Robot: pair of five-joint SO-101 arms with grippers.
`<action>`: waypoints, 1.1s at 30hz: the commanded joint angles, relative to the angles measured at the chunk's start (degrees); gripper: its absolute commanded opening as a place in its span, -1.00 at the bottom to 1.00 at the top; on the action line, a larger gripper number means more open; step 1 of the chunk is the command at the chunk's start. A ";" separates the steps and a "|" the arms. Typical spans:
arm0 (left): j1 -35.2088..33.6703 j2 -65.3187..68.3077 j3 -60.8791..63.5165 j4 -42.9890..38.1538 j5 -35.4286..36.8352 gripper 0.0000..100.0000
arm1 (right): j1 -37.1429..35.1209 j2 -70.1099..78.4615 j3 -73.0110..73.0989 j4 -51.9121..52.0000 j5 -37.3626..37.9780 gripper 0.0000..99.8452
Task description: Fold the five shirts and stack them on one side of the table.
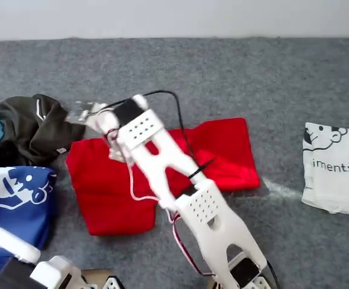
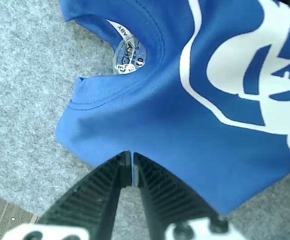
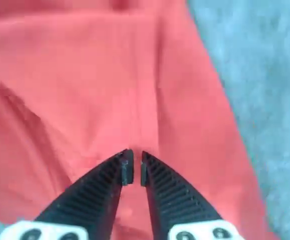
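We hold our right pincer (image 3: 133, 167) clenched and empty, the red shirt (image 3: 74, 85) spread just beneath it, probably to press a fold. Our left pincer (image 2: 132, 166), also clenched, rests at the edge of the blue shirt (image 2: 185, 125).

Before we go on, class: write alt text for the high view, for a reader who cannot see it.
The right arm, white, stretches over a red shirt spread in the middle of a grey table. A dark shirt and a blue shirt lie at the left edge, a white shirt at the right edge.
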 commanded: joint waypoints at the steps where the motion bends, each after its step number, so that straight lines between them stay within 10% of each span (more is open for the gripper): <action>1: 0.35 -0.18 -2.42 -0.70 -0.35 -0.97 | -4.09 -0.84 -5.54 2.33 -1.32 -0.92; 22: -0.18 -0.70 -2.42 0.35 -0.09 -0.97 | -7.43 3.30 -13.36 2.68 -6.77 -0.92; 33: -5.63 -0.70 -2.42 2.64 -0.09 -0.97 | -7.34 -21.14 20.13 2.68 -7.03 -0.92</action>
